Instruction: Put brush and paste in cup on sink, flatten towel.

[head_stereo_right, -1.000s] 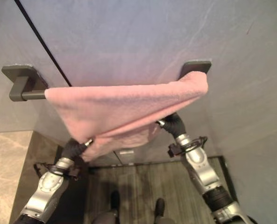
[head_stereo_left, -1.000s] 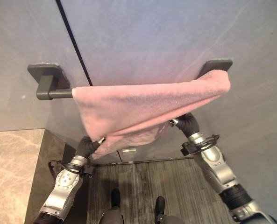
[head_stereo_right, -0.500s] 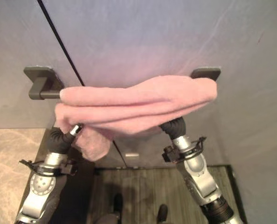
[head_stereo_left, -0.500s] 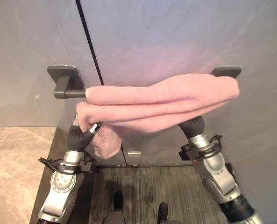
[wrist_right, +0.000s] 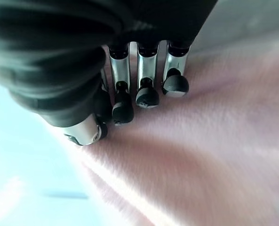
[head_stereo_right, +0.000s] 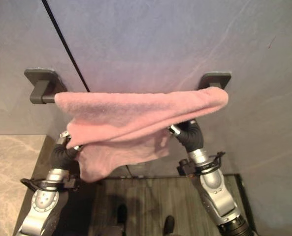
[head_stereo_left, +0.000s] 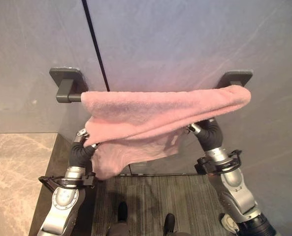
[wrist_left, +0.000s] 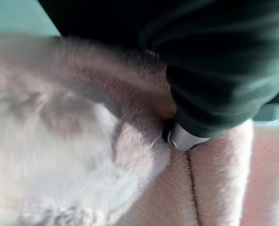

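A pink towel hangs over a dark grey bar on the grey wall, its lower edge sagging in loose folds. My left hand is under the towel's lower left corner; in the left wrist view its fingers are buried in bunched towel and grip it. My right hand is behind the towel's right lower edge. In the right wrist view its fingers are curled, with the dark tips pressing the pink towel against the thumb.
The bar's two brackets are fixed to the wall. A dark vertical seam runs down the wall behind the towel. A beige stone counter lies at the lower left, and dark striped floor lies below.
The towel was bunched up high against the bar half a second ago; now it hangs lower and more spread. Both hands have risen a little.
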Controlling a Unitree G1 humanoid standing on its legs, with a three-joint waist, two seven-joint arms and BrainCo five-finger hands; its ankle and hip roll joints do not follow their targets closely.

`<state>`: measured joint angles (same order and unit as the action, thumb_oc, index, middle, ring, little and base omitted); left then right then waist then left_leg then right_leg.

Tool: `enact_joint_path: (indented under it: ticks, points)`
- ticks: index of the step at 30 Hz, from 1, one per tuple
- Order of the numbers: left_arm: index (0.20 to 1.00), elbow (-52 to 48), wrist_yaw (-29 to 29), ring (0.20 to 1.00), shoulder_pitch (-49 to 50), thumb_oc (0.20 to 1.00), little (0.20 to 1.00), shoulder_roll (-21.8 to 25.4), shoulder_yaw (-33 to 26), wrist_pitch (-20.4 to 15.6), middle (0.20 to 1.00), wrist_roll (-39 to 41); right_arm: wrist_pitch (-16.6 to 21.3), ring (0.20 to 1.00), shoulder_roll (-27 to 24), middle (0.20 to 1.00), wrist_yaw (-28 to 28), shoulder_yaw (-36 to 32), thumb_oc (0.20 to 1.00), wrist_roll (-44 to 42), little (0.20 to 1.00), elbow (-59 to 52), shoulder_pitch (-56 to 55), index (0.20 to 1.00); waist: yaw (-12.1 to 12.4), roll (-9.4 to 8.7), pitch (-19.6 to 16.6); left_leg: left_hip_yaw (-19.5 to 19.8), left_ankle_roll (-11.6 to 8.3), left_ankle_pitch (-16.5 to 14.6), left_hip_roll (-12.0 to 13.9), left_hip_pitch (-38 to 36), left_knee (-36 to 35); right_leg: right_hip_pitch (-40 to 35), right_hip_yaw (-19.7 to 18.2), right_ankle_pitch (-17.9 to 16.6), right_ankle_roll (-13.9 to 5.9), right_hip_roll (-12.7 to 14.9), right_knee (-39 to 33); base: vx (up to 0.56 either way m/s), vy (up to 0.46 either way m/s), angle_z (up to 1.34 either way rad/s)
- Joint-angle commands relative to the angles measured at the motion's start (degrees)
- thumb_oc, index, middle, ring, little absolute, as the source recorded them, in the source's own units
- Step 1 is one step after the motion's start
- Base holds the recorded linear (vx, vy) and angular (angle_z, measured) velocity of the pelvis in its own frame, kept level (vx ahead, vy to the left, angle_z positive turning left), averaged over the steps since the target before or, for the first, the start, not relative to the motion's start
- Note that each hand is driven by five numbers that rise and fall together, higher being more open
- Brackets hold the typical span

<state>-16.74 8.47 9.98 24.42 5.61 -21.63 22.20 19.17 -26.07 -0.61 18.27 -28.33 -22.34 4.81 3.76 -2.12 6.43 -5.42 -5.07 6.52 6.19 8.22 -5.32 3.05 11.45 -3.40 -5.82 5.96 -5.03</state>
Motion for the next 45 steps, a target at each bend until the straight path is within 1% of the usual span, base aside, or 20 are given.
enact_joint_path:
  ticks: [1,4,7,9,14,16,17,18,19,23,24,25,27,29,32,36,39,42,43,45]
  points:
    - [0.200,11.8,2.7,0.200,-4.2,0.200,0.200,3.4,3.9,-0.6,0.200,-3.7,0.0,0.200,0.4,0.200,-5.8,-0.1,0.200,7.2,0.200,6.1,4.5,0.200,0.4,-1.40,-1.9,-2.1,-3.49,0.2,4.1,-0.1,0.3,-1.3,-1.2,0.6,-5.04,5.7,0.0,0.00,0.000,0.00]
    - [0.200,2.9,2.0,0.200,-4.0,0.200,0.200,5.3,1.9,-2.4,0.200,-3.3,2.8,0.200,1.2,0.200,-1.1,1.3,0.200,1.7,0.200,-2.4,5.5,0.200,0.7,-1.33,-1.7,-1.7,-3.63,0.2,4.0,0.3,0.3,-1.2,-0.9,0.8,-5.16,5.7,0.0,0.00,0.000,0.00]
    - [0.200,1.3,2.0,0.200,-2.4,0.200,0.200,5.3,1.3,-1.9,0.200,-3.5,1.8,0.200,1.4,0.200,-2.1,1.7,0.200,2.1,0.200,-1.7,5.5,0.200,0.9,-1.44,-1.9,-1.9,-3.55,0.0,4.1,0.1,0.3,-1.5,-0.7,0.9,-5.13,5.8,0.0,0.00,0.000,0.00]
    - [0.200,7.0,3.4,0.200,-2.8,0.200,0.200,5.4,3.4,-0.3,0.200,-6.1,-0.1,0.200,1.8,0.200,-5.7,3.4,0.200,6.2,0.200,5.6,6.6,0.200,1.4,-1.35,-2.0,-2.0,-3.37,0.0,4.0,-0.4,0.3,-2.0,-0.5,0.9,-5.06,5.8,0.0,0.01,-0.004,0.02]
    - [0.200,5.9,2.6,0.200,-2.9,0.200,0.200,6.3,4.0,-1.0,0.200,-6.9,0.7,0.200,1.0,0.200,-4.4,3.0,0.200,8.1,0.200,2.2,6.1,0.200,1.1,-1.40,-1.7,-1.8,-3.50,0.0,3.9,-0.1,0.3,-1.8,-0.5,1.0,-5.17,5.8,0.0,0.00,0.000,0.00]
    - [0.200,10.8,2.3,0.200,-3.8,0.200,0.200,7.3,7.2,0.5,0.200,-11.5,-0.8,0.200,0.8,0.200,-6.2,2.7,0.200,10.0,0.200,7.6,4.7,0.200,0.6,-1.44,-1.8,-1.9,-3.43,0.0,4.0,-0.1,0.3,-1.9,-0.3,1.0,-5.16,5.8,0.0,0.00,0.000,0.00]
    - [0.373,14.0,0.7,0.373,-4.2,0.373,0.373,7.4,9.7,1.1,0.373,-12.1,-0.9,0.200,1.5,0.200,-6.0,2.4,0.200,9.5,0.200,10.6,2.8,0.200,0.0,-1.31,-1.9,-2.1,-3.37,-0.1,4.0,-0.4,0.3,-2.0,-0.4,1.0,-5.20,5.7,0.0,0.01,0.005,0.03]
    - [0.774,14.2,0.7,0.774,-4.3,0.774,0.774,7.4,9.8,1.0,0.774,-12.1,-0.8,0.200,1.5,0.200,-6.0,2.4,0.200,9.5,0.200,10.7,2.8,0.200,0.0,-1.31,-1.9,-2.1,-3.38,-0.1,4.0,-0.4,0.3,-2.1,-0.3,1.0,-5.20,5.7,0.0,0.00,0.000,0.00]
    - [1.000,16.0,0.1,1.000,-5.5,1.000,1.000,8.7,11.9,1.3,1.000,-16.5,-1.2,0.200,1.9,0.200,-6.7,1.7,0.200,10.5,0.200,14.1,1.3,0.200,-0.7,-1.07,-2.2,-2.4,-3.34,-0.3,4.0,-0.7,0.3,-2.2,-0.6,1.1,-5.30,5.7,0.0,0.00,0.000,0.00]
    - [1.000,19.7,-0.8,1.000,-6.4,1.000,1.000,8.6,14.7,1.8,1.000,-18.0,-1.4,0.200,3.9,0.200,-6.4,1.7,0.200,7.5,0.200,20.1,-0.3,0.200,-1.6,-0.77,-2.7,-3.2,-3.30,-0.6,4.2,-1.5,0.3,-2.2,-1.2,1.1,-5.37,5.7,0.0,0.00,0.007,-0.02]
    - [1.000,22.3,-1.1,1.000,-6.6,1.000,1.000,8.2,15.7,2.4,1.000,-18.5,-1.5,0.435,4.2,0.435,-6.0,1.8,0.435,7.0,0.435,21.9,-0.6,0.435,-2.0,-0.67,-2.8,-3.5,-3.25,-0.7,4.3,-1.8,0.3,-2.3,-1.4,1.0,-5.38,5.7,0.0,0.00,-0.005,-0.09]
    - [1.000,26.7,-1.1,1.000,-6.6,1.000,1.000,7.6,16.5,3.6,1.000,-21.1,-2.9,1.000,4.0,1.000,-5.7,2.4,1.000,8.3,1.000,24.5,-0.3,1.000,-2.3,-0.57,-3.1,-3.9,-3.25,-0.8,4.5,-2.3,0.3,-2.4,-1.7,1.0,-5.38,5.6,0.0,0.00,-0.010,-0.08]
    - [1.000,28.5,-0.8,1.000,-6.8,1.000,1.000,7.2,16.9,3.5,1.000,-21.9,-3.0,1.000,3.8,1.000,-6.0,2.3,1.000,8.5,1.000,25.5,-0.4,1.000,-2.4,-0.45,-3.2,-4.0,-3.23,-0.8,4.5,-2.6,0.3,-2.5,-1.8,1.0,-5.38,5.6,0.0,0.00,-0.005,-0.12]
    - [1.000,41.7,1.6,1.000,-6.9,1.000,1.000,3.0,15.5,5.9,1.000,-21.7,-3.9,1.000,5.9,1.000,-6.9,2.2,1.000,6.6,1.000,34.4,0.3,1.000,-2.6,-0.27,-3.6,-4.4,-3.18,-0.7,4.7,-3.1,0.3,-2.6,-2.3,0.8,-5.28,5.6,0.0,-0.03,-0.008,-0.17]
    - [1.000,49.2,2.9,1.000,-8.0,1.000,1.000,0.6,14.1,7.1,1.000,-22.2,-5.0,1.000,6.4,1.000,-6.9,2.4,1.000,6.2,1.000,38.5,0.6,1.000,-2.7,-0.11,-3.9,-4.7,-3.18,-0.6,4.7,-3.3,0.3,-2.6,-2.5,0.8,-5.12,5.5,0.0,-0.02,-0.002,-0.12]
    - [1.000,71.3,7.5,1.000,-11.5,1.000,1.000,-4.0,12.1,10.6,1.000,-28.5,-7.0,1.000,10.6,1.000,-6.4,0.2,1.000,1.4,1.000,60.4,0.6,1.000,-3.3,0.17,-4.4,-5.4,-3.33,-0.9,5.0,-4.9,0.3,-3.6,-2.9,1.0,-4.76,5.4,0.0,0.00,-0.001,-0.04]
    - [1.000,81.2,6.4,1.000,-12.0,1.000,1.000,-6.7,9.4,12.0,1.000,-25.6,-8.8,1.000,12.8,1.000,-4.8,-2.3,1.000,-2.2,1.000,73.0,0.2,1.000,-3.8,0.47,-5.0,-5.9,-3.42,-0.9,5.2,-5.2,0.3,-3.6,-3.2,1.0,-4.55,5.3,0.0,0.00,0.002,-0.13]
    - [1.000,85.0,5.1,1.000,-12.1,1.000,1.000,-7.6,8.5,13.0,1.000,-24.5,-10.4,1.000,13.8,1.000,-3.4,-4.2,1.000,-5.2,1.000,79.9,0.5,1.000,-4.0,0.66,-5.1,-6.0,-3.44,-1.1,5.2,-5.7,0.3,-3.9,-3.3,1.1,-4.49,5.3,0.0,0.01,0.002,-0.04]
    - [1.000,86.1,2.9,1.000,-12.4,1.000,1.000,-8.7,9.1,12.5,1.000,-23.0,-12.4,1.000,14.9,1.000,-0.1,-6.6,1.000,-11.8,1.000,86.4,0.7,1.000,-4.1,0.88,-5.7,-6.0,-3.52,-1.2,5.4,-5.8,0.3,-4.1,-3.3,1.2,-4.30,5.3,0.0,0.01,-0.008,-0.03]
    - [1.000,86.7,2.2,1.000,-11.7,1.000,1.000,-9.1,8.9,12.3,1.000,-22.3,-12.4,1.000,15.1,1.000,2.1,-8.9,1.000,-17.2,1.000,85.2,-0.7,1.000,-4.5,1.05,-5.5,-6.2,-3.45,-1.4,5.3,-6.3,0.3,-4.3,-3.5,1.4,-4.36,5.3,0.0,0.00,0.000,0.00]
